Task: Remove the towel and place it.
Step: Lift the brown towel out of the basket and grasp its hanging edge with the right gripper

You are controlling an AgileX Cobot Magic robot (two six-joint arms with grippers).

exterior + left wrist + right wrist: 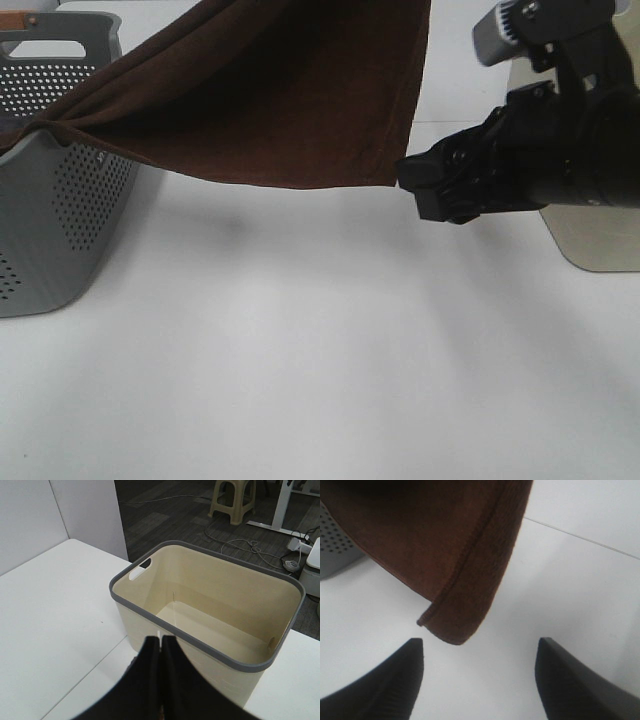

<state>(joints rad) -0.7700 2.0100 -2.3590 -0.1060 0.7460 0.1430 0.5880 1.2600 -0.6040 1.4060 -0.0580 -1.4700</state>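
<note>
Towel [270, 90]: hangs raised at 12 o'clock of the high view, and one end runs down to the rim of the grey basket [60, 220] at 9 o'clock.
Towel corner: hangs clear of the table [320, 380].
Right gripper [415, 190]: at 3 o'clock, fingers spread, just beside the corner (not touching).
Left gripper [161, 645]: fingers pressed together above the cream basket [200, 640]; cannot tell whether it holds anything.

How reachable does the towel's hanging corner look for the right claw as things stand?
Probably yes: the right claw is open, a corner of the towel hangs just ahead of its gap, and only table shows between them.
</note>
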